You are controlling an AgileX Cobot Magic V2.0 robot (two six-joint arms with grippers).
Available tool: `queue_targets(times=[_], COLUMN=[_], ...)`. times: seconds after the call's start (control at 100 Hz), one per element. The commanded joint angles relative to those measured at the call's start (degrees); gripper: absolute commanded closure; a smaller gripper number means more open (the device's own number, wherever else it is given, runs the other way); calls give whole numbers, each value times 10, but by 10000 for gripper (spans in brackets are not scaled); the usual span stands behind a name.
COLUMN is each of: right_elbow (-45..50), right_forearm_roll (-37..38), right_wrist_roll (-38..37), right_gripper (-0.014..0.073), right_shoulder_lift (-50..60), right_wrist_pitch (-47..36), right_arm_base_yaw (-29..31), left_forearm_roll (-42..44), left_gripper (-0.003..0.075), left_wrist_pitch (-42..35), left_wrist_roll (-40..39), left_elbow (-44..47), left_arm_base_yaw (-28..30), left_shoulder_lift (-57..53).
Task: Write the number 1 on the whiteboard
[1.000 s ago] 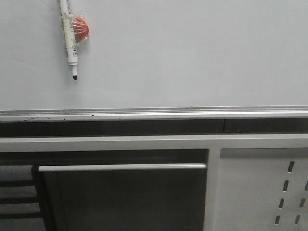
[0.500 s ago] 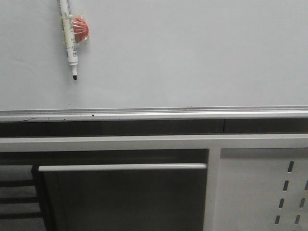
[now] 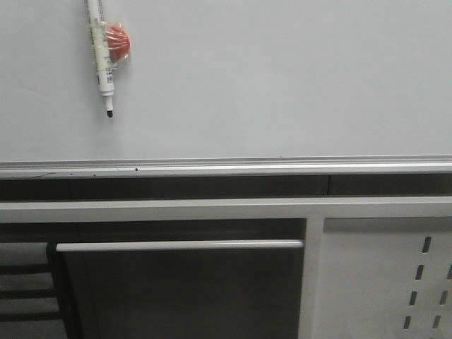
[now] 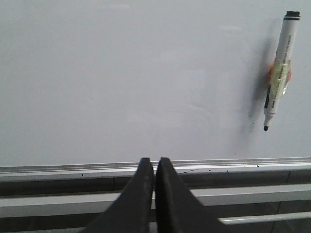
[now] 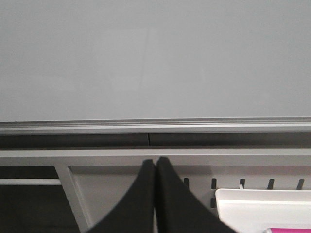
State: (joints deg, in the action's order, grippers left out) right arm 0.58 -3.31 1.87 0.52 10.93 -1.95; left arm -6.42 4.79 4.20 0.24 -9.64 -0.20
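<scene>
The whiteboard point(image 3: 282, 85) carries no number 1 yet; its glossy face is blank apart from a few tiny dark specks, so the stroke is not begun. The only writing tool in sight is the marker pen point(image 3: 101, 53), fixed to the board beside a red magnet point(image 3: 118, 40), near the board's upper left part in the front view. The pen hangs almost upright, long axis vertical, uncapped black tip pointing down toward the silver bottom rail point(image 3: 226, 168) and well above it.

The left gripper point(image 4: 155, 167) has its fingers pressed together with nothing between them, and sits low in front of the rail. In the left wrist view the pen point(image 4: 278, 70) lies off to one side of the gripper and higher up the board, well apart from the fingertips. The right gripper point(image 5: 156, 167) is likewise closed and empty, facing a bare stretch of board with no pen in its view, over the slotted white panel point(image 5: 223, 184); a white tray point(image 5: 265, 208) with something pink in it sits beside it. The left arm therefore looks the nearer one.

Judging from this, the coming move needs the left fingers to spread, rise and shift across to the pen, then close across its barrel. Room is open around the pen's lower barrel; the magnet crowds one side of the barrel higher up.
</scene>
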Motion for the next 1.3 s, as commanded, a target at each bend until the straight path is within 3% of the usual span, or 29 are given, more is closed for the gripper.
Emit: queue_targets(times=[0.0, 0.25, 0.43, 0.63, 0.79, 0.92, 1.15, 1.22, 1.29], right_elbow=[15, 15, 9, -58, -146, -218, -293, -307, -316], right_forearm_roll=[-33, -201, -378, -352, -291, -264, -268, -279, -287], right_wrist_roll=[5, 5, 5, 5, 5, 8, 108, 130, 133], right_gripper=[657, 657, 657, 636, 636, 638, 629, 563, 413], right_shoulder_lift=[10, 10, 10, -18, -137, -243, -334, -347, -357], right_wrist_pitch=[-48, -92, -93, -19, 57, 101, 153, 167, 172], right_arm_base_yaw=[3, 3, 3, 3, 3, 3, 3, 3, 3], left_forearm_roll=[-23, -178, -335, -314, -241, -241, -272, -328, -400], left_gripper=[741, 741, 741, 741, 741, 741, 734, 687, 591], left_wrist_pitch=[-54, -65, -80, -28, 53, 110, 143, 143, 144], left_wrist_roll=[-6, -6, -6, 9, 27, 89, 150, 205, 281], left_elbow=[23, 23, 14, -52, -143, -220, -300, -311, -320], left_arm_base_yaw=[-4, -4, -4, -4, -4, -5, -5, -7, -12], left_shoulder_lift=[-13, -13, -13, 9, 109, 211, 346, 376, 404])
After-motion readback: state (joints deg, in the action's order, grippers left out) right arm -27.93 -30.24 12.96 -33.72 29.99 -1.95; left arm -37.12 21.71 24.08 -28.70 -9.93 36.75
